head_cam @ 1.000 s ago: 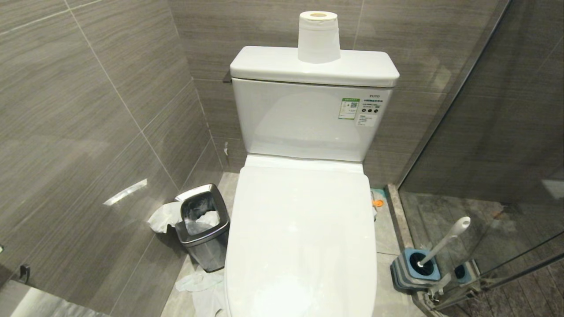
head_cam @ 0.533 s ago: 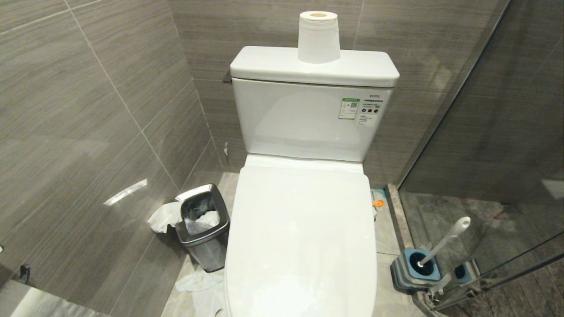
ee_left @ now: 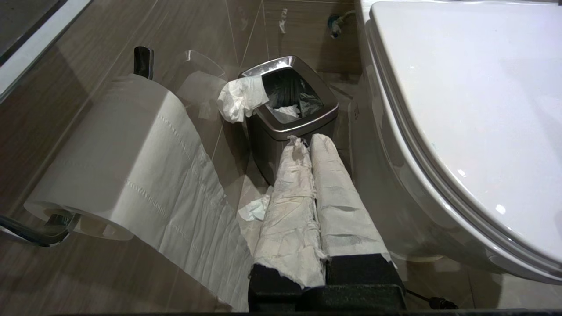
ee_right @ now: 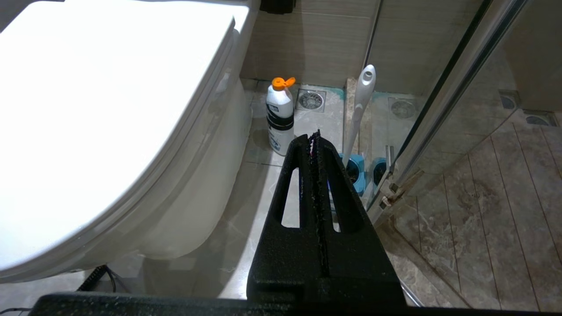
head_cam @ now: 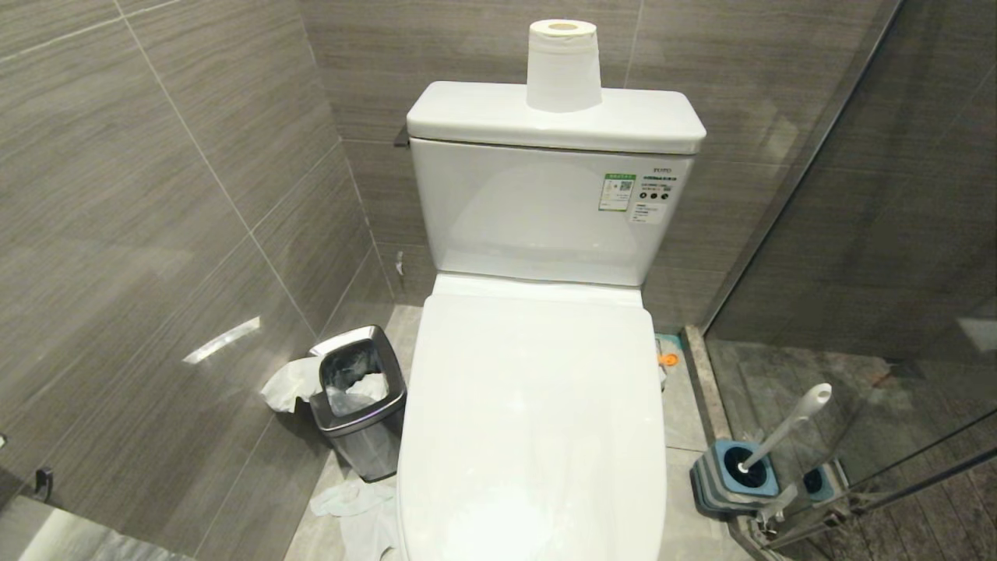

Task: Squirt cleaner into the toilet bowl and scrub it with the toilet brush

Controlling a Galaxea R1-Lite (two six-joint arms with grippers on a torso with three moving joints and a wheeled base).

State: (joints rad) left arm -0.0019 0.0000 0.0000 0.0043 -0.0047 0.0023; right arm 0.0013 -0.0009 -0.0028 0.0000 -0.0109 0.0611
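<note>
I see the toilet bowl (head_cam: 533, 421) right in front of me, and its white lid is down, so I cannot see inside. A paper roll (head_cam: 562, 66) stands on top of the tank (head_cam: 483, 117).

My left gripper (ee_left: 306, 142) hangs low beside the toilet, on the side with the small steel bin (ee_left: 290, 114). Its two fingers are pressed together with nothing between them (they are wrapped in white paper). Another paper roll on a wall holder (ee_left: 118, 162) hangs close by, with a long strip hanging down.

My right gripper (ee_right: 314, 138) hangs low on the other side of the toilet. Its black fingers are closed tight too, and it holds nothing.

The cleaner (ee_right: 279, 116) stands upright on the floor, just beside the base of the toilet, with its orange cap flipped open. The toilet brush (head_cam: 787, 425) leans in its blue holder (head_cam: 732, 475), near the glass door (head_cam: 896, 234). Both are apart from my grippers.
</note>
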